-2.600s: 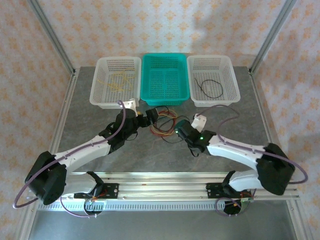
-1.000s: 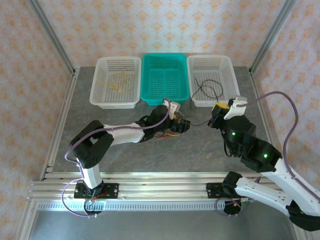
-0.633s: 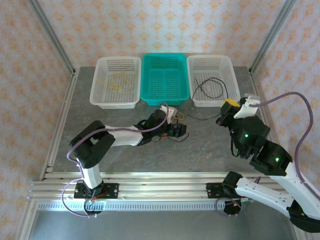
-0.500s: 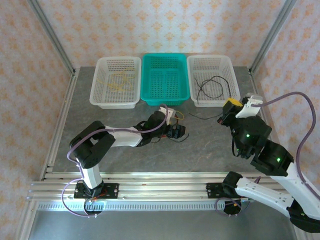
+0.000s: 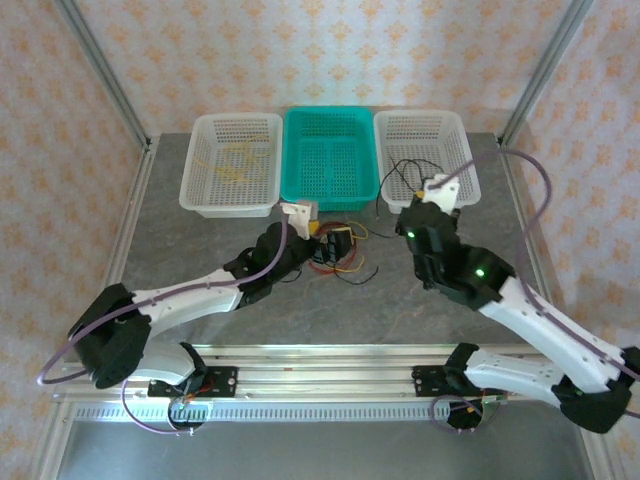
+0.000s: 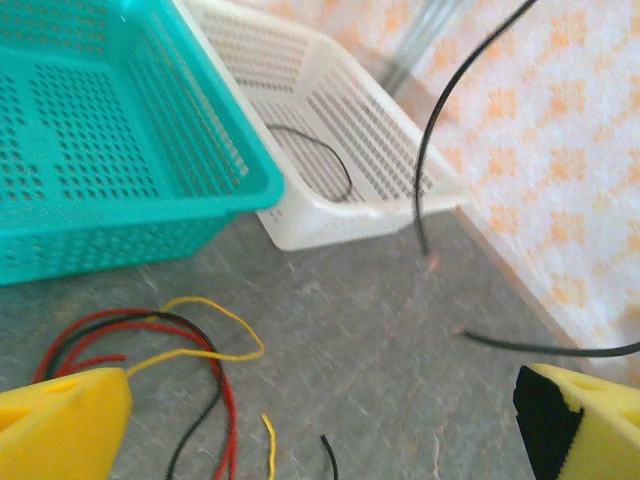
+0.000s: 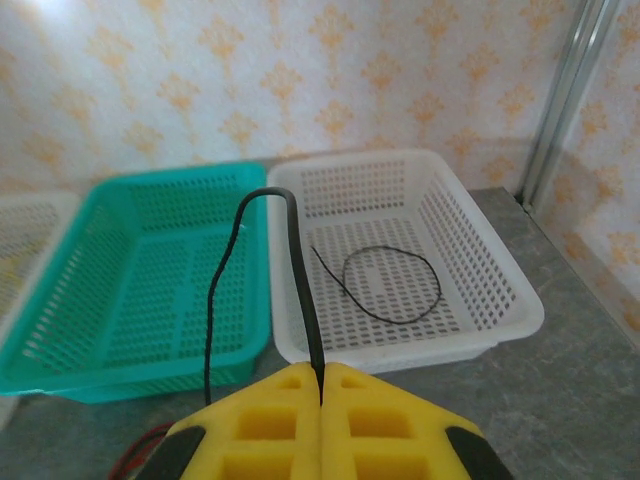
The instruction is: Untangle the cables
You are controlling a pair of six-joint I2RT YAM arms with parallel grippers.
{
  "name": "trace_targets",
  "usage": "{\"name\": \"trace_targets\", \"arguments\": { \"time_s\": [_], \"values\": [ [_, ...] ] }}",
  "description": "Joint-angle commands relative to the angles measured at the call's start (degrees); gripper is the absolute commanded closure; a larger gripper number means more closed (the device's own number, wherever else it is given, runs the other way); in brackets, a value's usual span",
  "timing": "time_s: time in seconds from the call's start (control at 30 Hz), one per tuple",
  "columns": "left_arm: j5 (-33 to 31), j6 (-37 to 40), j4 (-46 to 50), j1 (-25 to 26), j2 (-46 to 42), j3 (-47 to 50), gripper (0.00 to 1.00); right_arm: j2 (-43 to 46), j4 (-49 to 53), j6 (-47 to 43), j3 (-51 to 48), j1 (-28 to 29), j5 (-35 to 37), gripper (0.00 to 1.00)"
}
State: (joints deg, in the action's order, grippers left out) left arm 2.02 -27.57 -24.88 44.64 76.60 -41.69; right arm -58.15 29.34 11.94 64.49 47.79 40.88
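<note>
Black cable (image 7: 300, 262) is pinched in the shut right gripper (image 7: 320, 375), rising straight from its fingertips and arching back. The white basket (image 7: 500, 325) lies dead ahead. The left gripper (image 6: 320, 425) gapes wide, with the red, yellow and black tangle (image 6: 195, 350) just ahead of one finger.

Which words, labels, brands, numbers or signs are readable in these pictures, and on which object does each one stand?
None can be read.
The teal basket, the left white basket and the right white basket bear no label.
The yellow finger pads and the black cable bear no print.
The wallpaper has only an orange ornament, no letters.
The green lights on the right arm are plain dots.
</note>
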Motion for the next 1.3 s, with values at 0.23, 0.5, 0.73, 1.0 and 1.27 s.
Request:
{"name": "trace_targets", "arguments": {
  "time_s": [0.23,0.5,0.73,1.0,1.27],
  "values": [
    [-5.71,-1.97,-0.78,-5.2,1.24,-5.71,0.01,-11.42,-6.89,-1.48,7.66,-11.4,-2.33,1.0],
    [-2.07,-0.31,-0.32,-6.84,10.83,-16.31,0.01,-18.31,-9.27,-2.91,12.95,-20.21,-5.78,1.0],
    [2.14,1.51,1.04,-7.41,20.09,-27.28,0.01,-25.74,-10.89,-6.0,17.94,-26.54,-8.29,1.0],
    [6.26,2.1,4.71,-7.73,29.77,-38.64,0.01,-37.69,-10.51,-6.36,26.54,-33.9,-13.0,1.0],
    [7.73,3.3,8.16,-7.72,37.91,-47.3,0.01,-52.78,-6.36,-4.41,39.67,-37.98,-18.41,1.0]
  ]
}}
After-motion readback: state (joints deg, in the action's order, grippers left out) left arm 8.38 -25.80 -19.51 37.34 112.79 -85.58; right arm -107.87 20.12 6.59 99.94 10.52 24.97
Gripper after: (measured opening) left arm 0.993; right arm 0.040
